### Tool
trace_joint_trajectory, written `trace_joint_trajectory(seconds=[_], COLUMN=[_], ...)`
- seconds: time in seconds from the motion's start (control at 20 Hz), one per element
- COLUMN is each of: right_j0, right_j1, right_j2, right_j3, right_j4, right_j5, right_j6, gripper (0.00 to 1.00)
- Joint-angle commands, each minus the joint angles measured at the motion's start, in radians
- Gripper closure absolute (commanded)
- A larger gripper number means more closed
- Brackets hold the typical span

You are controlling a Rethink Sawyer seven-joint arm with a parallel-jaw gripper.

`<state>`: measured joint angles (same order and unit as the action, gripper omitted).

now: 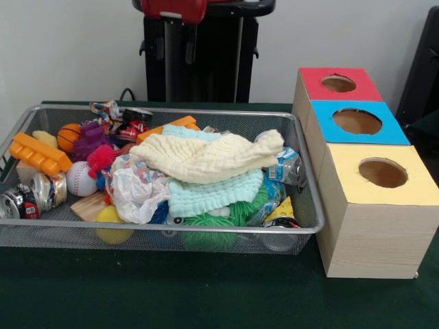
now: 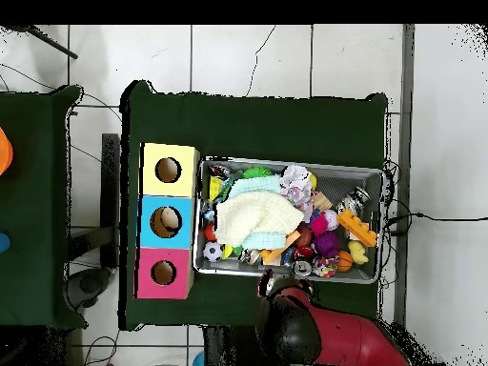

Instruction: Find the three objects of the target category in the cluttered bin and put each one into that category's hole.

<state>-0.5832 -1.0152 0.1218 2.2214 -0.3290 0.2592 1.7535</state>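
With the arm (image 2: 324, 335) drawn back and its pincer's state impossible to tell, start by lifting the cream cloth (image 1: 209, 156) lying atop the clutter in the wire bin (image 1: 302, 181), beside the three-holed box (image 1: 370, 205), exposing hidden targets.

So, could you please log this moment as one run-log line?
arm: drawn back beside bin | gripper: state can't be told | bin: full, cream cloth on top | holes: red, blue, yellow

A robotics lab: green-clothed table (image 2: 248, 119) on white tiled floor (image 2: 238, 57), cables (image 2: 262, 48) trailing across it.
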Motion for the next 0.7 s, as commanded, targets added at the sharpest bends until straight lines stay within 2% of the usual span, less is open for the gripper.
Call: trace_joint_trajectory(seconds=[0.05, 0.4, 0.7], right_j0=[0.033, 0.047, 0.073], right_j1=[0.112, 0.148, 0.257], right_j2=[0.056, 0.055, 0.036], right_j3=[-0.185, -0.247, -0.347], right_j4=[0.023, 0.031, 0.019], right_j5=[0.076, 0.092, 0.046], right_j6=[0.066, 0.061, 0.077], gripper=[0.0, 0.0, 0.0])
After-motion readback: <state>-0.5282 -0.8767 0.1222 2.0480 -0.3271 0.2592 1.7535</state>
